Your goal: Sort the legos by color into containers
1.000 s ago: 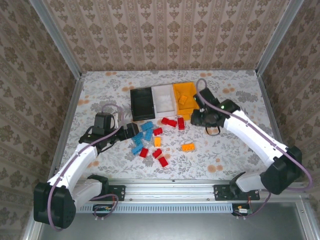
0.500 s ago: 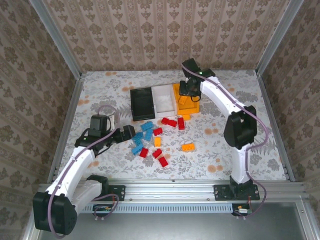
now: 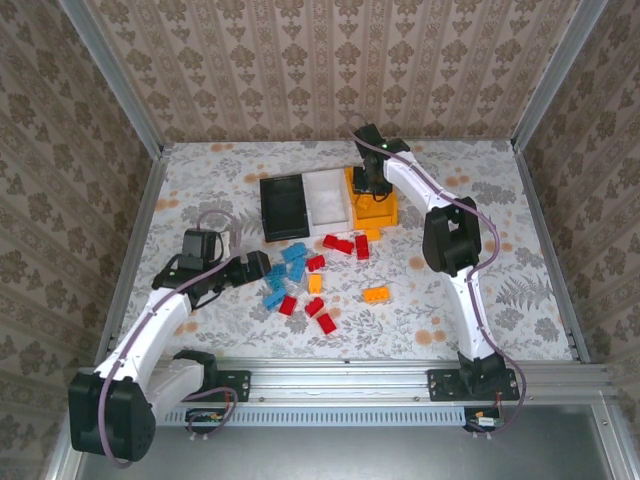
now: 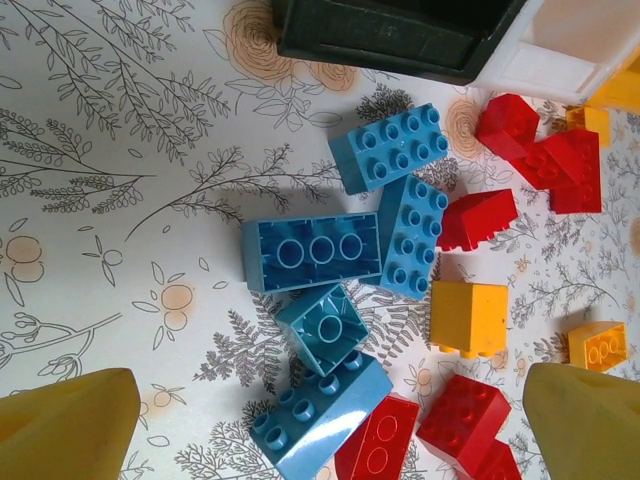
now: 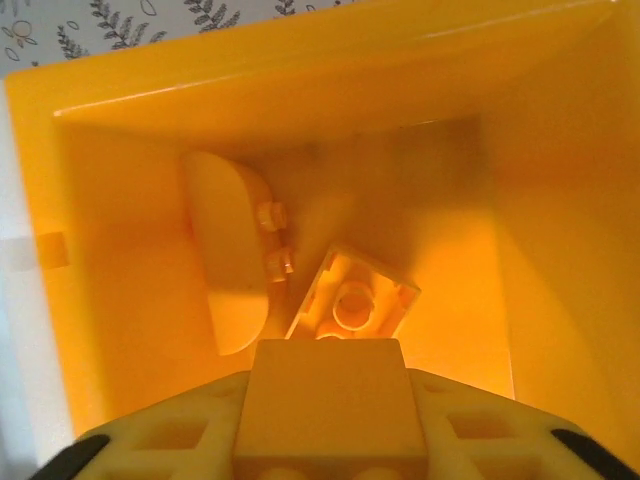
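Left wrist view: my left gripper [image 4: 327, 425] hangs wide open and empty over loose legos [image 4: 312, 250] at the table's [image 3: 450, 300] middle. Farther back, my right gripper [image 3: 367, 186], over the orange-yellow bin [image 5: 560, 200], appears to pinch an orange-yellow brick [image 5: 330, 400].

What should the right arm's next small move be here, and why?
Probably open the right claw: it holds a yellow brick directly above the orange bin, where two yellow pieces already lie, so letting go should drop the brick in with its own color.
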Tool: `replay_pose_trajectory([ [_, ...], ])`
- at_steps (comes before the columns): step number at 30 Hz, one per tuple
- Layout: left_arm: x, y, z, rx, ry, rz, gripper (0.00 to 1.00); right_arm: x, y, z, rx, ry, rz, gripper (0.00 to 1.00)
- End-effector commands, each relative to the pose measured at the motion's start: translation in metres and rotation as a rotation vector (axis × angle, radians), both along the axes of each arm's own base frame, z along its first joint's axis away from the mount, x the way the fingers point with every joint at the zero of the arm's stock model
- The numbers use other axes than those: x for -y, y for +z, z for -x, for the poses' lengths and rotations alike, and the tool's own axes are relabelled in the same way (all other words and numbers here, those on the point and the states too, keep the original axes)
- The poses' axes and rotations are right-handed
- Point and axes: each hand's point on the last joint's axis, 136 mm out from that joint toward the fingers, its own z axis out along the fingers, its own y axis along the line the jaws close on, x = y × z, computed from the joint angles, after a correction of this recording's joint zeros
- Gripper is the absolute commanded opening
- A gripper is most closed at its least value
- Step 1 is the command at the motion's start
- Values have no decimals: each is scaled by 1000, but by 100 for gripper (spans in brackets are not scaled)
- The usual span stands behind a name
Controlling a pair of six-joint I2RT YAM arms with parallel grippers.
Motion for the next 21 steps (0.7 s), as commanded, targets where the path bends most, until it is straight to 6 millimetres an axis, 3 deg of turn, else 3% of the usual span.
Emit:
replay_pose_trajectory([
  [1, 2, 7, -7, 28, -12, 7, 100, -1, 1, 3, -24, 14, -7, 45],
  [7, 4, 9, -9, 32, -13, 24, 100, 0, 29, 3, 21, 9, -28, 53],
  [13, 4, 9, -6, 37, -12, 29, 100, 0, 73, 11, 75, 14, -68, 55],
  [18, 4, 8, -4, 40, -14, 34, 100, 0, 98, 37, 72, 56, -61, 56],
  [21, 5, 7, -4, 38, -16, 35, 100, 3, 101, 61, 42, 79, -45, 57],
])
